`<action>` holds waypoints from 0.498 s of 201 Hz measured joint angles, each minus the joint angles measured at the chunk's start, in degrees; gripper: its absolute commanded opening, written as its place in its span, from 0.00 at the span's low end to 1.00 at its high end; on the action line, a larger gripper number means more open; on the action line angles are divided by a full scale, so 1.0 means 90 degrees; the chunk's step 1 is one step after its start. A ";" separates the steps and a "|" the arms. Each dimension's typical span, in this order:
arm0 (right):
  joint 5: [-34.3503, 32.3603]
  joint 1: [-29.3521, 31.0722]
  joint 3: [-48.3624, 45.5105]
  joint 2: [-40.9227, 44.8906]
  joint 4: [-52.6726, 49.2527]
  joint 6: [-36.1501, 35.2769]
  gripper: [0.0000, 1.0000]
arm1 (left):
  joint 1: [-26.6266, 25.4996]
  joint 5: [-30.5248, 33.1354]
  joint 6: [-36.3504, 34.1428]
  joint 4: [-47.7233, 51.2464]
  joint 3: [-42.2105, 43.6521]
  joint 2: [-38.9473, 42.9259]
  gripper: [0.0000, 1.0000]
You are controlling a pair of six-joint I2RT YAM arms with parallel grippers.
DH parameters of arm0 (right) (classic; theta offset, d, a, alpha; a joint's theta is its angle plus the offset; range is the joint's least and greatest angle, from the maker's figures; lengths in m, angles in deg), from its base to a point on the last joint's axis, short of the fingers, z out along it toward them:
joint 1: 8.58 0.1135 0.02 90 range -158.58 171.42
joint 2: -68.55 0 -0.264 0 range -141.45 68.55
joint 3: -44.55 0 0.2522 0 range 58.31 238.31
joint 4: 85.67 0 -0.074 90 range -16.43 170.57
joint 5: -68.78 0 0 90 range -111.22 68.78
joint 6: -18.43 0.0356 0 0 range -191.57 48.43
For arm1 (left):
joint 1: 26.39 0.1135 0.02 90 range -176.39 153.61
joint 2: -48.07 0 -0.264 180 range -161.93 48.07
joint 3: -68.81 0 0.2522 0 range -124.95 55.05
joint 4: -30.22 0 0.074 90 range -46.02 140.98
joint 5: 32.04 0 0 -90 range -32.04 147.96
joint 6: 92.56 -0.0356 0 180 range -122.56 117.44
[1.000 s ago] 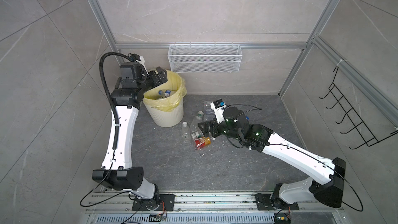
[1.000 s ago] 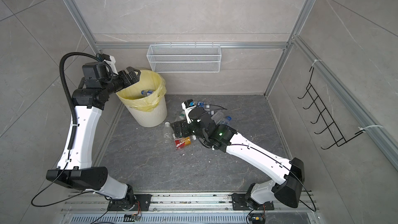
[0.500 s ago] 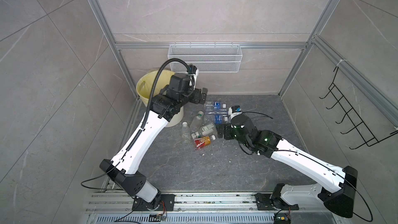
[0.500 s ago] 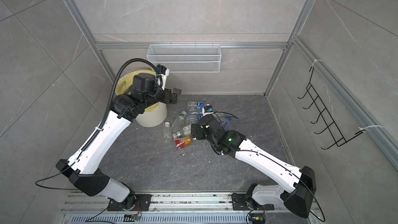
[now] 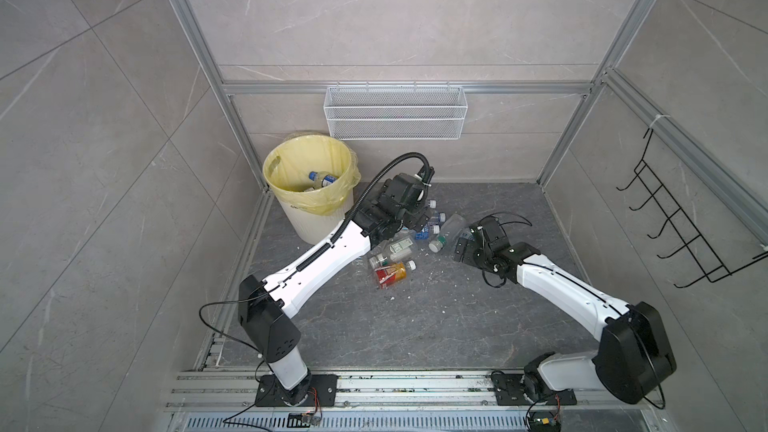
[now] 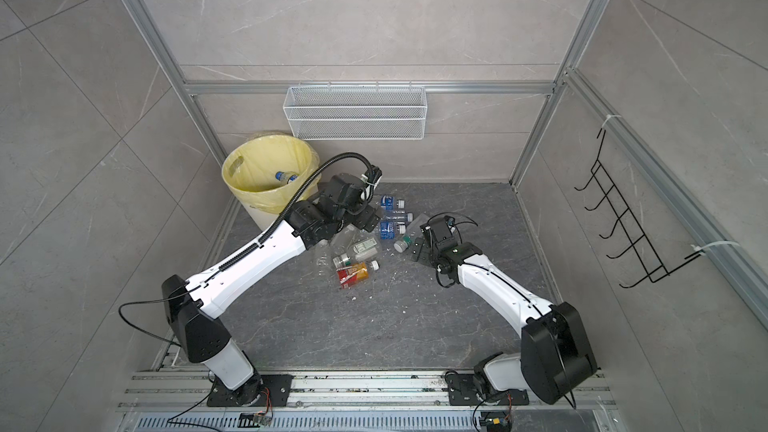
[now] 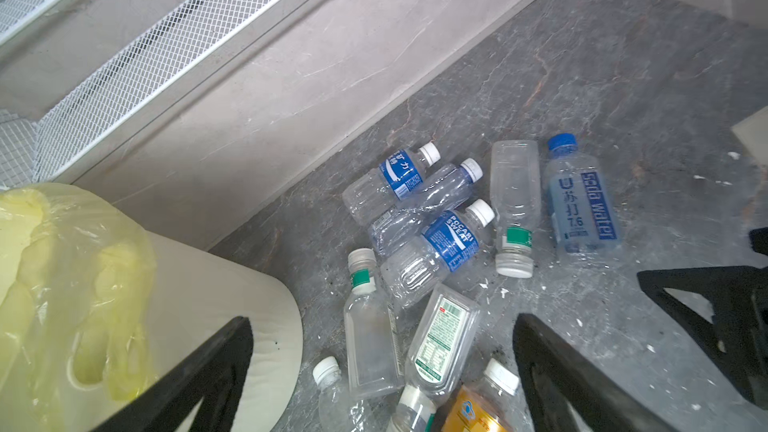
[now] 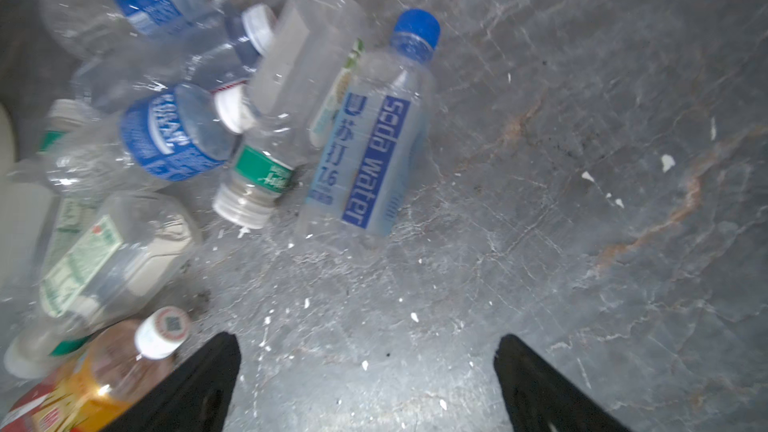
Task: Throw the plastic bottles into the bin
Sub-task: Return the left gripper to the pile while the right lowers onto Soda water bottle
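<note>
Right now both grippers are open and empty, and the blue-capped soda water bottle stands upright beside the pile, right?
No: the soda water bottle lies on its side beside the pile, as the right wrist view shows. The left gripper and right gripper are open and empty.

In both top views the whole cell is seen from high above its front rail, looking steeply down and back toward the white wire mesh basket (image 5: 395, 118) on the rear wall. Nearly the same scene is shared, shifted slightly sideways.

The left wrist view is taken from low over the dark grey marbled tabletop (image 7: 623, 76), angled toward the rear wall, with the round cream bin lined with a yellow bag (image 7: 216, 280) at one edge. The right wrist view is taken nearer still, almost straight down.

The cluster of clear plastic bottles (image 7: 436, 243) is shared by both wrist views, each framed by black jaws set wide apart.
</note>
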 measured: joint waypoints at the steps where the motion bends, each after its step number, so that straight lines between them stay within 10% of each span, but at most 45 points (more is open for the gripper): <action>1: 0.0007 -0.0010 0.0000 -0.0015 0.0002 0.0000 0.97 | -0.0002 0.0024 -0.0005 -0.0007 0.0002 -0.0015 1.00; 100: 0.0838 -0.0437 0.0437 -0.1632 0.0923 -0.0126 0.90 | -0.0124 0.0415 -0.0658 -0.0087 0.0287 -0.0551 1.00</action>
